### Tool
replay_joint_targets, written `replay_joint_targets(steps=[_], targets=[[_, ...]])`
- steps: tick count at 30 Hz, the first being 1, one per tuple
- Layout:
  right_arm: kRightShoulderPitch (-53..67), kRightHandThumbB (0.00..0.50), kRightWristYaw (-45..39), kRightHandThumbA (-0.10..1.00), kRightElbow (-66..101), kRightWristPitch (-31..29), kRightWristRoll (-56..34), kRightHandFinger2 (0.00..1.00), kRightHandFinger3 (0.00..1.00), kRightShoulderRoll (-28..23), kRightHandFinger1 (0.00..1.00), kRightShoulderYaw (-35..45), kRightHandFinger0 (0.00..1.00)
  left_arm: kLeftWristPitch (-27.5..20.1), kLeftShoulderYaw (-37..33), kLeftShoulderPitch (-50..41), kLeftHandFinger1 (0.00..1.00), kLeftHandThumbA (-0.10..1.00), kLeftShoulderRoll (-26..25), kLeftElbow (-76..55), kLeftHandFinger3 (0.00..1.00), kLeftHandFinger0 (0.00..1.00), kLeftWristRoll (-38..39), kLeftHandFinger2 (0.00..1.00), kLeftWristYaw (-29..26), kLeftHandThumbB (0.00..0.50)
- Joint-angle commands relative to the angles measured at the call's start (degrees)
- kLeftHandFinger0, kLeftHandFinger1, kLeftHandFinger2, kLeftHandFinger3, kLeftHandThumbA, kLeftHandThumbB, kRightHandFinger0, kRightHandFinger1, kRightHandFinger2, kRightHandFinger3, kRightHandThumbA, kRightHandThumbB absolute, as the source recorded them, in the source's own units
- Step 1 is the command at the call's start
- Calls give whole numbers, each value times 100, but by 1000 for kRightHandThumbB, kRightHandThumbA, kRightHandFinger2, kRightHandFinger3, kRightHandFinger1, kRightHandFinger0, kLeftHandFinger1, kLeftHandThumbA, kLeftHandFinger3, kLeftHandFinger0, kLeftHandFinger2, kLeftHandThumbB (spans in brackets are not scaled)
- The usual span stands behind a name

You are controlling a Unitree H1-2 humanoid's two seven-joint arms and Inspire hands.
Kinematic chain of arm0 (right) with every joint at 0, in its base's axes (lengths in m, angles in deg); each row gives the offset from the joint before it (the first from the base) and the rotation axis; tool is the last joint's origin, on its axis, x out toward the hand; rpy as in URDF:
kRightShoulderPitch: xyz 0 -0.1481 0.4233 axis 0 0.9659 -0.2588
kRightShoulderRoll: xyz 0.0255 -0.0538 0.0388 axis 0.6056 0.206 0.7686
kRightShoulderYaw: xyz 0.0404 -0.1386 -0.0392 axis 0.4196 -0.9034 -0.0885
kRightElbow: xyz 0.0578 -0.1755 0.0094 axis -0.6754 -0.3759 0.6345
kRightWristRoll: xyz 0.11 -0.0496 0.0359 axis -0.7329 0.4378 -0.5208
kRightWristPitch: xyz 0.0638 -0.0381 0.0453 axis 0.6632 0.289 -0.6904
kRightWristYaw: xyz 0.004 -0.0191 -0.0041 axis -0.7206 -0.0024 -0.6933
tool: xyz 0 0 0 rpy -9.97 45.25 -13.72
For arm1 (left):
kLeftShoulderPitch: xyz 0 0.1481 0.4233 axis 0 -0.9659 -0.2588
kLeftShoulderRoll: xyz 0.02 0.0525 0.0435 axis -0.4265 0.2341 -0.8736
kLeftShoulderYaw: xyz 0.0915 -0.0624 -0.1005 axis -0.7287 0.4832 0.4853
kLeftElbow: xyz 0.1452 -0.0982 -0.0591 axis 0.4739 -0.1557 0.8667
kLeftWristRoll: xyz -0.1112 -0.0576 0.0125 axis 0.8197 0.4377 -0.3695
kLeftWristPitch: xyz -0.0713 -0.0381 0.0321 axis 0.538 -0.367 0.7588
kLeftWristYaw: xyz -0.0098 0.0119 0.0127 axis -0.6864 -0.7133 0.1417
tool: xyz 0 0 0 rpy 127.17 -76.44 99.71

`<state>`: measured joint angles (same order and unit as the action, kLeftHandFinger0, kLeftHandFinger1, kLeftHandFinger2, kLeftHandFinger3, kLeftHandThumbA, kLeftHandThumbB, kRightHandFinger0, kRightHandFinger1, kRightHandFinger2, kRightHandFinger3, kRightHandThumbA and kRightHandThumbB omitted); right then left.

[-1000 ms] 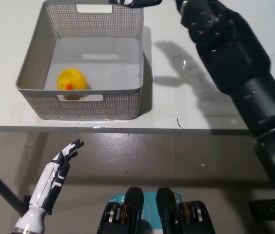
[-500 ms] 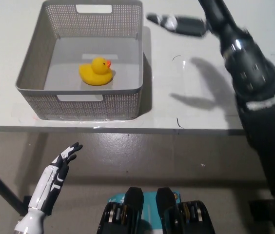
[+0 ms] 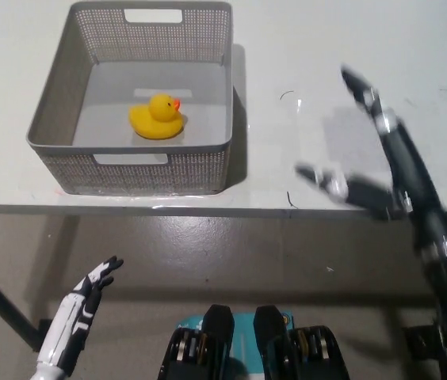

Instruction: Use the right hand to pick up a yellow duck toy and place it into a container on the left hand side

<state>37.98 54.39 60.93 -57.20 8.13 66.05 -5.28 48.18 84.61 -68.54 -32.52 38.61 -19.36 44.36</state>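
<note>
Yellow duck toy (image 3: pixel 157 117) sits upright inside my grey mesh basket (image 3: pixel 55 117), roughly at the middle of its floor, beak pointing toward three o'clock. It touches none of the walls. By the look of it I judge it a hollow rubber or vinyl piece: very light, a little squashy, smooth enough to slip if pinched on the rounded back. If it had to be lifted again, I would take it across the fat body below the head, fingers on both flanks, with a gentle squeeze only; the head and beak are too small and round to hold well.

One duck, one basket with a cut-out handle at each end, one white table (image 3: pixel 303 47) carrying the basket at its ten o'clock part. Since the duck lies in the container on the left side, I judge the placing done.

My black right hand (image 3: pixel 370 150) is out at about three to four o'clock from the duck, above the table near its front edge, well apart from the basket, fingers spread and holding nothing; it is blurred. My white left hand (image 3: pixel 89 289) hangs below the table edge at seven o'clock, fingers loosely apart, empty.
</note>
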Motion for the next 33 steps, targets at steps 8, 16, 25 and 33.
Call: replay_joint_targets(steps=[8,16,25,33], targets=[[2150,339,44,1000,592,-2095,-1024,1000,1000,188,1000,-583,1000,-196,207,-25,1000,1000,-32,-320,1000,1000,118,1000,-144,500],[2661,300,71,1000,-275,-2830,-1172,1000,1000,447,1000,-809,1000,-249,257,-68,1000,1000,-24,-277,1000,1000,149,1000,-147,500],[2551,288,15,1000,-1010,-3181,-1241,1000,1000,513,1000,-892,1000,-238,329,-42,1000,1000,14,-287,1000,1000,155,1000,-135,500],[2581,284,123,1000,-1033,-3237,-1198,1000,1000,439,1000,-752,1000,-174,240,60,1000,1000,115,-244,1000,1000,227,1000,-58,500]])
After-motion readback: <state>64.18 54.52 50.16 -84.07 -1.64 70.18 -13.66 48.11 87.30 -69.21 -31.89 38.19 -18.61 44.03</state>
